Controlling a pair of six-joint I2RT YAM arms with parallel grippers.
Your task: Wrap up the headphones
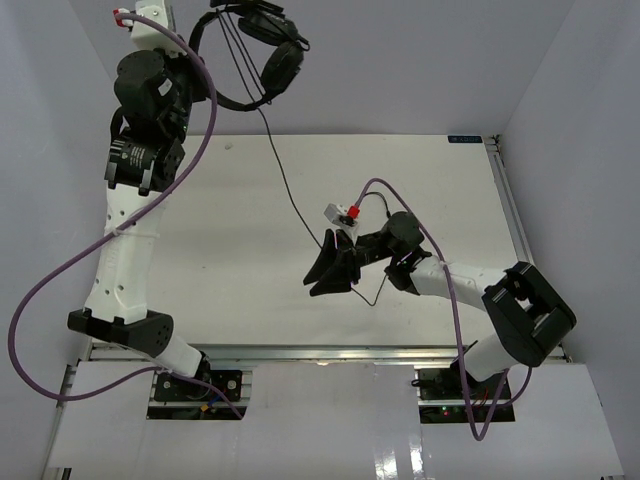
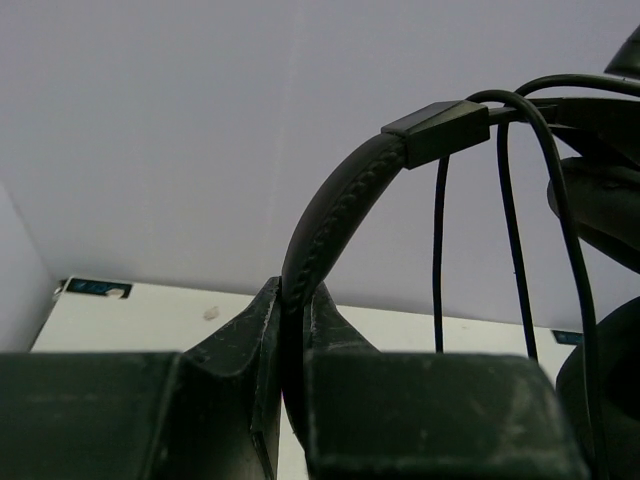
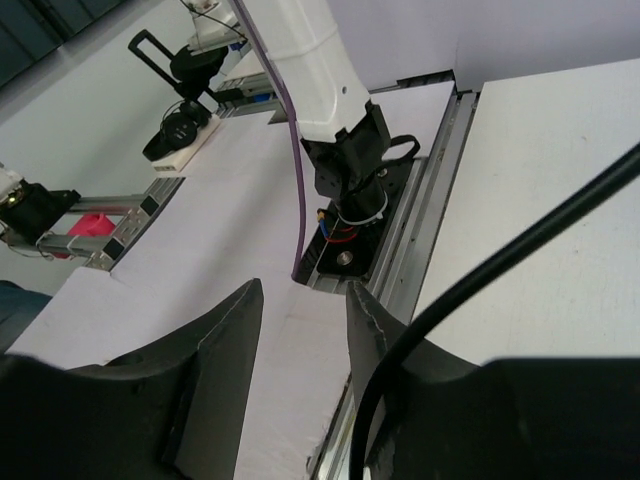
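**Headphones held high by the left arm, cord trailing to the right arm**

The left arm (image 1: 125,250) reaches up against the back wall (image 1: 400,60). The left jaws are clamped on the padded headband (image 2: 335,215) of the headphones (image 1: 282,65), which hang in the air above the far edge of the worktop (image 1: 220,230). In the left wrist view, several strands of the cord (image 2: 438,260) drop just beside the headband.

From the earcups the cord runs diagonally down to the right arm (image 1: 465,278), which lies low over the middle of the worktop. The right jaws stand apart. In the right wrist view the cord crosses in front of one finger (image 3: 400,350); whether it passes between the jaws cannot be told. A short loop of cord shows just beyond them.

One purple cable (image 1: 60,270) swings wide of the left arm, and a second arcs over the right wrist. A metal rail (image 1: 320,352) borders the near edge, beside the arm bases.
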